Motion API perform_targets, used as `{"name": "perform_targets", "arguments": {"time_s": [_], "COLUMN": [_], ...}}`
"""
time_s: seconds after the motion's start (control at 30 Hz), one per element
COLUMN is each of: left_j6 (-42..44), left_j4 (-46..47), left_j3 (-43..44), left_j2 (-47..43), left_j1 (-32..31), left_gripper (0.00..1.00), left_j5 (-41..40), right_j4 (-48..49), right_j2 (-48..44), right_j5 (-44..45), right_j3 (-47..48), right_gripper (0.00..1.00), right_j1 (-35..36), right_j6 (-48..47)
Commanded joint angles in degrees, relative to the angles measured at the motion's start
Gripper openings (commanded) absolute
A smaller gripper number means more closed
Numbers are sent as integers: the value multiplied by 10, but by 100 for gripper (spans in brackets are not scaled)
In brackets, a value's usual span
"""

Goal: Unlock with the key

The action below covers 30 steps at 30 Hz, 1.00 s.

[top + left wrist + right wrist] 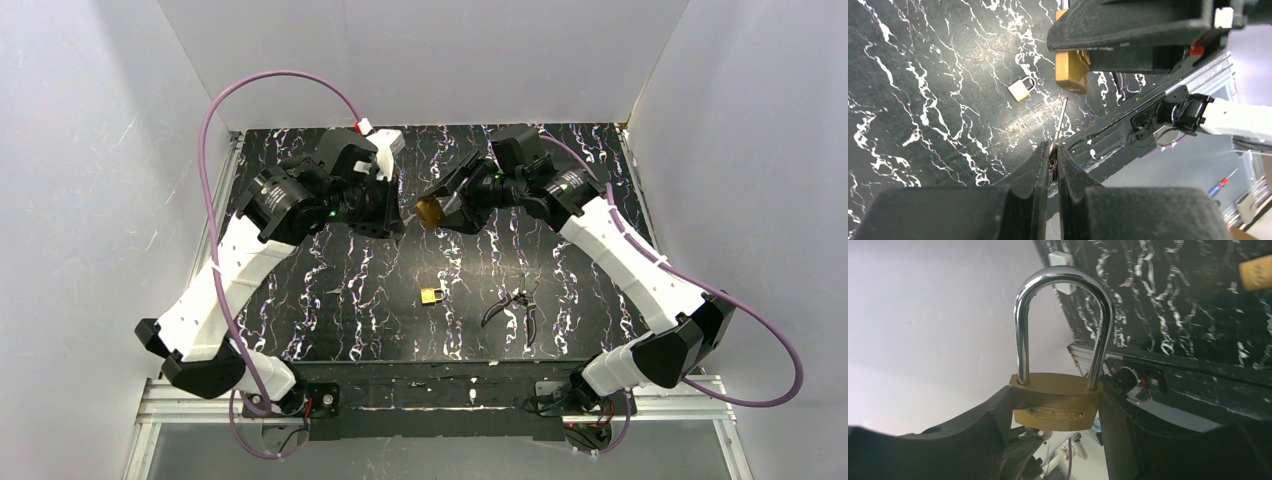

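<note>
Roughly halfway, by the look of it. Closed tight on a thin dull-metal key, seen edge-on at lower centre of the left wrist view: the left end effector, with the blade aimed up the frame. Clamped by its body in the right end effector: a brass padlock with a tall chrome shackle, held off the black white-veined marble-pattern bench at upper centre of the top view. Key tip just beside the padlock's lower edge; cannot tell whether touching or lined up with the keyhole. Both shackle legs seated in the brass body, so judged locked. Left to do: seat the blade, turn it, free the shackle. Lying unused on the bench: a smaller brass padlock at centre, black-handled pliers to its right, and a second small key near the left edge of the left wrist view
</note>
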Motion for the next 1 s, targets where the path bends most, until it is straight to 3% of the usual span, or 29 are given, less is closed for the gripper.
{"name": "perform_targets", "arguments": {"time_s": [0.0, 0.17, 0.43, 0.73, 0.87, 0.97], "left_j6": [85, 183, 368, 623, 726, 751], "left_j4": [1, 63, 150, 337, 378, 402], "left_j3": [-27, -103, -183, -328, -369, -374], "left_j2": [-52, -114, -171, -242, -256, -261], "left_j1": [3, -13, -63, -121, -127, -128], "left_gripper": [0, 0, 0, 0, 0, 0], "left_j5": [19, -56, -110, -172, -159, -140], "right_j4": [-99, -184, -328, -339, -350, -346], "right_j2": [-9, 10, 94, 88, 83, 77], "right_j5": [42, 63, -10, -32, -50, -62], "right_j3": [50, 94, 174, 181, 166, 147], "right_gripper": [1, 1, 1, 1, 1, 1], "right_j1": [-10, -12, -12, -12, -11, -11], "right_j6": [22, 54, 55, 121, 160, 176]}}
